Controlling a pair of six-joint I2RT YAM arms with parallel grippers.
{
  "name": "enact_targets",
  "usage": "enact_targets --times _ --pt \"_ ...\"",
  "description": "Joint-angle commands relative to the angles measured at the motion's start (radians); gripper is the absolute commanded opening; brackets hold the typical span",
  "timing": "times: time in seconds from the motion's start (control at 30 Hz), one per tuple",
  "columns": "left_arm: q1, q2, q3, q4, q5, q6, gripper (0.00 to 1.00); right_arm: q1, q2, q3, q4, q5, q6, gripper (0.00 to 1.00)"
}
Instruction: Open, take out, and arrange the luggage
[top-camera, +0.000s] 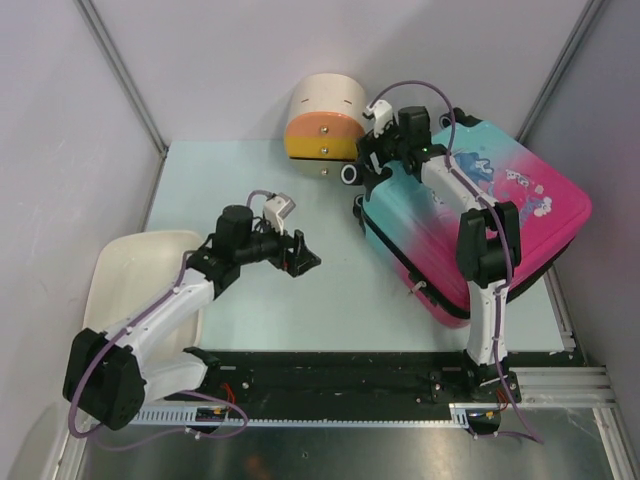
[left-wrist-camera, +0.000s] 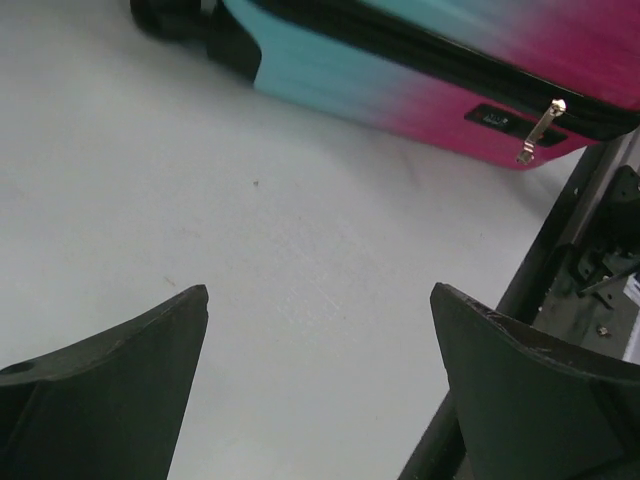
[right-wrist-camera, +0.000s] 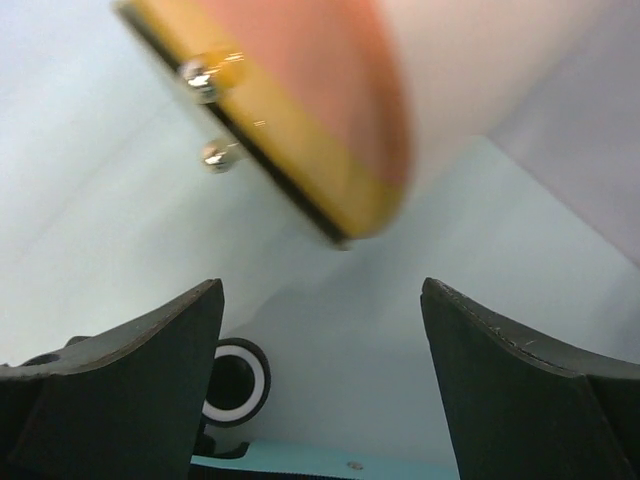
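Note:
The luggage (top-camera: 500, 215), a teal-to-pink hard-shell suitcase, lies closed and flat on the right of the table. The left wrist view shows its side wall (left-wrist-camera: 400, 85), with a metal zipper pull (left-wrist-camera: 540, 130) hanging down. My right gripper (top-camera: 368, 165) hovers at the suitcase's far teal end by a black-and-white wheel (right-wrist-camera: 237, 380). It stands open (right-wrist-camera: 320, 290) with nothing between its fingers. My left gripper (top-camera: 308, 258) is open above the bare table middle (left-wrist-camera: 320, 300), apart from the suitcase.
A cream cylindrical box with orange-yellow drawers (top-camera: 325, 120) stands at the back, just beyond the right gripper, its knobs (right-wrist-camera: 200, 80) close ahead. A white tray (top-camera: 130, 275) sits at the left. The black base rail (left-wrist-camera: 590, 240) runs along the near edge.

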Motion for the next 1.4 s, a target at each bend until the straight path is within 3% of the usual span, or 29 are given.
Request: enact_targets --times 0.0,0.07,0.27,0.47,0.67,0.83,1.13,1.23,1.37 --pt "-0.106 -0.075 -0.066 0.275 -0.145 0.011 0.95 0.070 -0.084 -0.028 -0.085 -0.065 0.091 0.85" --pt "-0.236 -0.072 -0.113 0.373 -0.263 0.039 0.94 0.062 -0.118 -0.011 -0.073 -0.032 0.103 0.87" --pt "-0.514 0.070 -0.147 0.576 -0.431 0.028 0.91 0.016 -0.242 0.004 -0.051 0.125 0.132 0.95" --pt "-0.656 0.266 -0.095 0.766 -0.471 0.007 0.79 -0.089 -0.400 -0.072 -0.102 0.168 0.178 0.95" --pt "-0.698 0.438 -0.008 0.854 -0.391 -0.038 0.73 -0.212 -0.586 -0.262 -0.139 0.116 0.193 0.96" --pt "-0.698 0.552 0.081 0.885 -0.276 -0.136 0.74 -0.274 -0.701 -0.382 -0.180 0.056 0.206 0.96" --pt "-0.695 0.724 0.195 0.894 -0.198 -0.266 0.73 -0.356 -0.796 -0.443 -0.229 0.015 0.203 0.95" --pt "-0.683 0.754 0.213 0.895 -0.216 -0.305 0.70 -0.367 -0.796 -0.448 -0.245 -0.002 0.201 0.95" --pt "-0.675 0.761 0.222 0.895 -0.275 -0.317 0.56 -0.373 -0.802 -0.462 -0.258 -0.014 0.200 0.94"
